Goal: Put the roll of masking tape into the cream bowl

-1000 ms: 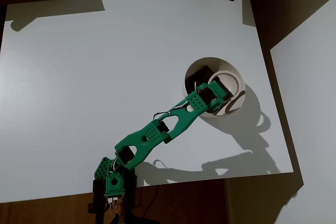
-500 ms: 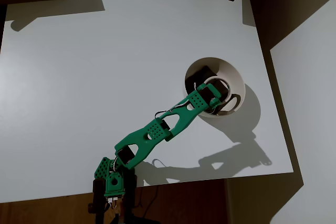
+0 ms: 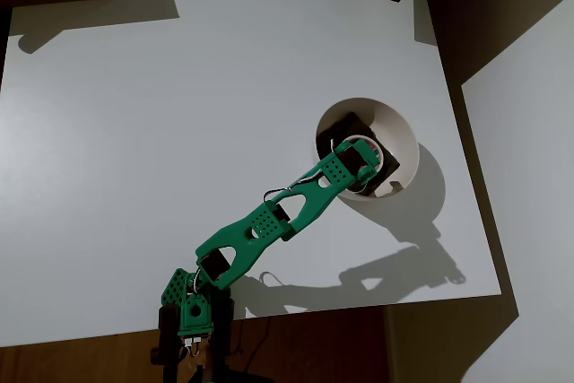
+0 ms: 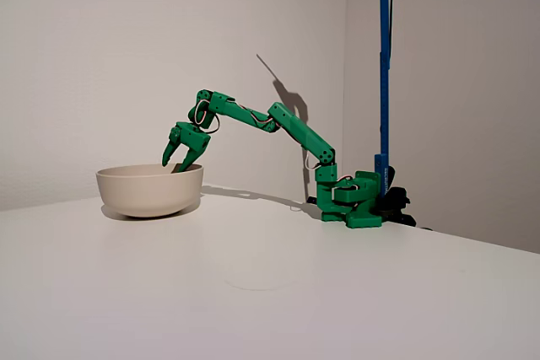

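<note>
From overhead I see my green arm (image 3: pixel 269 221) reaching from 7 o'clock toward 2 o'clock, its gripper (image 3: pixel 366 168) over the cream bowl (image 3: pixel 402 136). The roll of masking tape (image 3: pixel 359 143) lies inside the bowl on the dark pad (image 3: pixel 345 125), partly under the gripper. In the fixed view the gripper (image 4: pixel 180 163) hangs just above the bowl's (image 4: pixel 150 190) rim with its fingers spread apart, holding nothing. The bowl rests on the white table (image 3: pixel 161 123).
</note>
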